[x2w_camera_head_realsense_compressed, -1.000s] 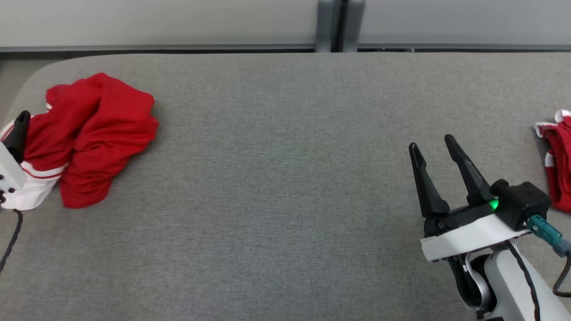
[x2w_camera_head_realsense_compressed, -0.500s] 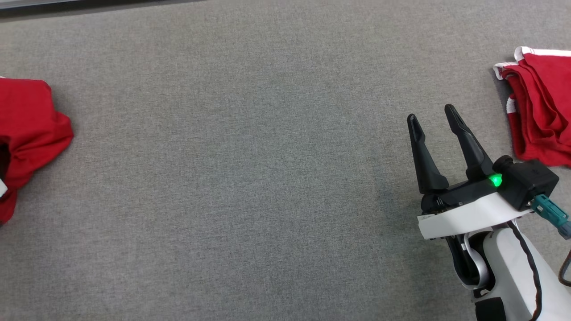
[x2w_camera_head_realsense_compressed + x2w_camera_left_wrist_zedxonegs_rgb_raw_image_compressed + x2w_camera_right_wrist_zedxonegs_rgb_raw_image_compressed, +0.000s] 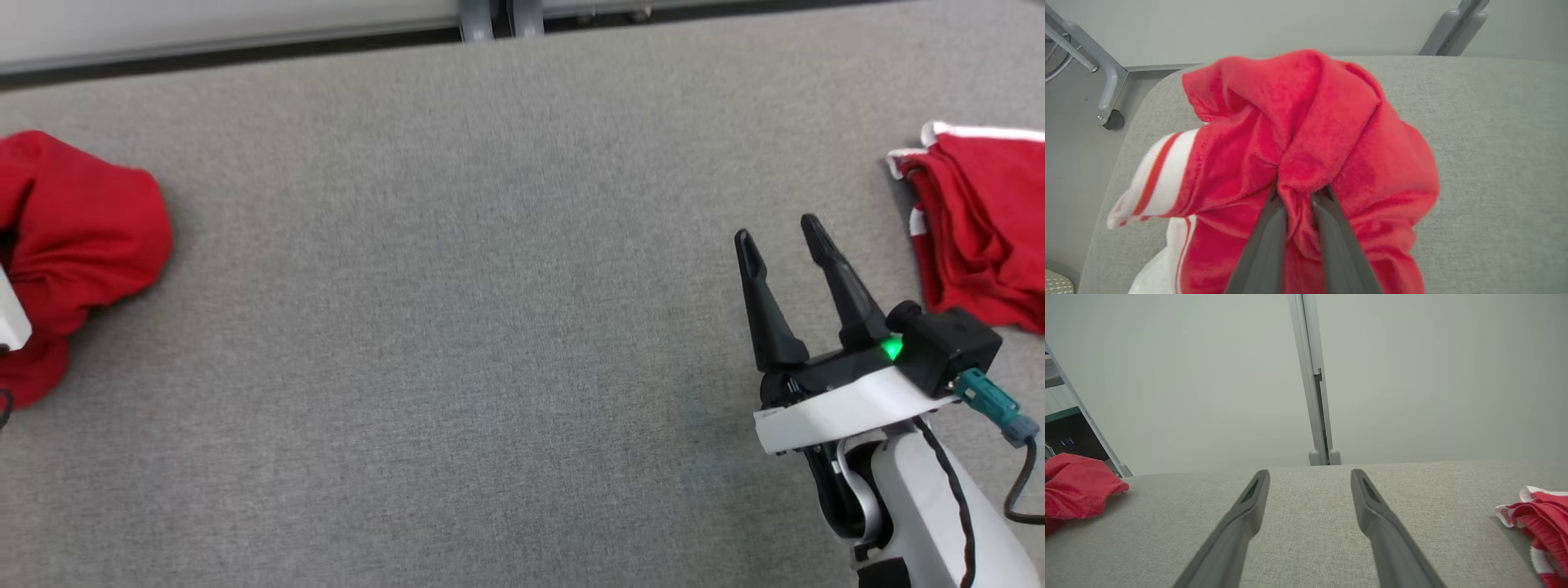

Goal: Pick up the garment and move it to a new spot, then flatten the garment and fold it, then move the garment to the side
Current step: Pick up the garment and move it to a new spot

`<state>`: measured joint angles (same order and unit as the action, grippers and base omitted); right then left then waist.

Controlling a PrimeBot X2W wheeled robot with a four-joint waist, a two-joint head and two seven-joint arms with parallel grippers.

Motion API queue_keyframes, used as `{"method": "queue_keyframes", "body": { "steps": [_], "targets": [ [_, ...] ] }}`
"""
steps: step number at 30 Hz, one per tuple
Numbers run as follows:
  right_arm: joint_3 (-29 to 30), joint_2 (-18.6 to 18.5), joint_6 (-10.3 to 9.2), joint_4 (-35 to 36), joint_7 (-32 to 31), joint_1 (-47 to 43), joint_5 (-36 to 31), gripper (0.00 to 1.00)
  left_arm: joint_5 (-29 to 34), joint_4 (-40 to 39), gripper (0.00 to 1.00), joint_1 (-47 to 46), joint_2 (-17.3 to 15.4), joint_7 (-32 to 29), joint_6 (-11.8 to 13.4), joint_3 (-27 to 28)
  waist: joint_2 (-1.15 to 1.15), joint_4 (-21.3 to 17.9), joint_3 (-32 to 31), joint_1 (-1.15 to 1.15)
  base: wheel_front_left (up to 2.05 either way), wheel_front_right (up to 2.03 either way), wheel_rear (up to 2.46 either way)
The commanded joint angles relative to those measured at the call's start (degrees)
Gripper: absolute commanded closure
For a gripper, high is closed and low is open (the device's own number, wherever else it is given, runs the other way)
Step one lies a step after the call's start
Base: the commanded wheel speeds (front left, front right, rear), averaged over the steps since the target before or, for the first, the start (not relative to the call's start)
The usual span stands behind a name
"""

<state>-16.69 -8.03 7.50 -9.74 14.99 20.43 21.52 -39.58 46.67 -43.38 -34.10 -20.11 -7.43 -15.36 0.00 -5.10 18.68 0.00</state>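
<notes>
In the left wrist view the left gripper (image 3: 1300,194) is clamped on a pinched fold of the crumpled red garment (image 3: 1331,122), a soft, fleecy piece with white cuffs carrying thin red stripes. The two dark fingers (image 3: 1265,245) rise from the bottom middle of the frame, close together, with a ridge of red cloth squeezed between their tips. The rest of the cloth bunches up and over them, and a white striped cuff trails to the lower left. The heap sits at a rounded corner of the grey fabric-covered bench (image 3: 1494,122); beyond it, at the upper left, stands a grey metal wheeled frame (image 3: 1106,81).

In the head view the same garment (image 3: 82,212) lies at the far left edge of the frame (part of it is cut off by the edge).

The right gripper (image 3: 775,230) shows at the lower right of the head view, its long dark fingers spread apart and holding nothing, a green light glowing at its base. In the right wrist view its fingers (image 3: 1241,522) hover over bare bench (image 3: 1310,539), tips well apart.

A second red garment (image 3: 980,237) with white edging lies at the right edge of the head view, near the right gripper but apart from it. A grey post (image 3: 1310,375) stands against the pale wall (image 3: 1167,375) behind the bench.
</notes>
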Motion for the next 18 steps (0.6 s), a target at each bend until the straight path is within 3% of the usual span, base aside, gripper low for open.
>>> {"method": "queue_keyframes", "body": {
  "steps": [1, 14, 18],
  "targets": [
    [0.28, -0.14, 0.00, -0.29, 0.26, -0.80, 0.36, 0.00, -0.55, -1.08, 1.00, -0.93, -0.43, 0.28, -0.04, -1.05, 0.00, 0.24, -2.61, 0.00, 0.00, 0.00, 0.00],
    [2.72, 1.00, 0.00, -2.43, 0.27, -6.35, 0.75, 0.00, -4.69, -23.61, 1.00, -0.32, -2.40, -1.82, -0.04, -16.74, 0.00, -0.71, -13.25, 0.00, 0.00, 0.00, 0.00],
    [3.91, 0.67, 0.00, -2.08, 0.26, -7.43, 0.39, 0.00, -4.92, -31.39, 1.00, 1.72, -1.08, -1.64, -0.04, -19.47, 0.00, -1.70, -14.59, 0.00, 0.00, 0.00, 0.00]
  ]
}}
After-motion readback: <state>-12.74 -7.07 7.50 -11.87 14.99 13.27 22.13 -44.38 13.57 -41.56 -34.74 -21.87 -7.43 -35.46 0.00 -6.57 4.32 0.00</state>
